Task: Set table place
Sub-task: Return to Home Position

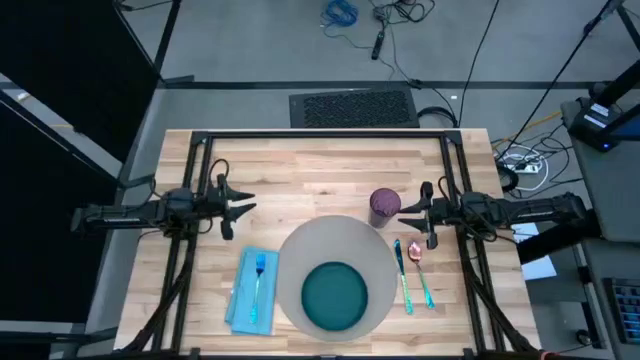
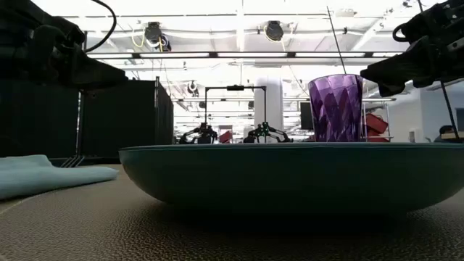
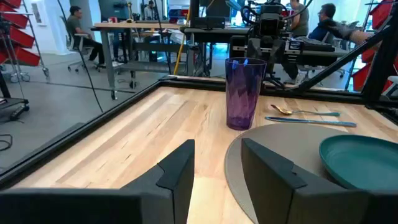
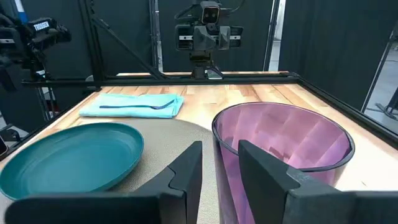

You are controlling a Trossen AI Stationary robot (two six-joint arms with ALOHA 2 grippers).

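On the wooden table (image 1: 300, 170) lies the round grey placemat (image 1: 330, 240), with a teal plate (image 1: 335, 297) resting on its near half. A purple cup (image 1: 385, 207) stands upright at the mat's far right edge. Left of the mat lies a blue napkin (image 1: 250, 295) with a blue fork (image 1: 258, 272) on top. To the mat's right a spoon (image 1: 418, 262) and a knife (image 1: 402, 270) lie flat. My right gripper (image 4: 221, 158) hovers open just right of the cup. My left gripper (image 3: 217, 162) hovers open over the table's left part. My right gripper comes level from the table's right side, its open fingers (image 4: 267, 168) right at the cup's wall (image 4: 227, 162) below the rim. The fingers hide that spot, so I cannot tell whether they touch it. The cup stands upright on the table.
Bare wood lies across the table's far half (image 1: 320, 160) and between my left gripper and the napkin. Black frame bars (image 1: 320, 135) run along the table's far edge and down both sides. People sit at desks in the room beyond.
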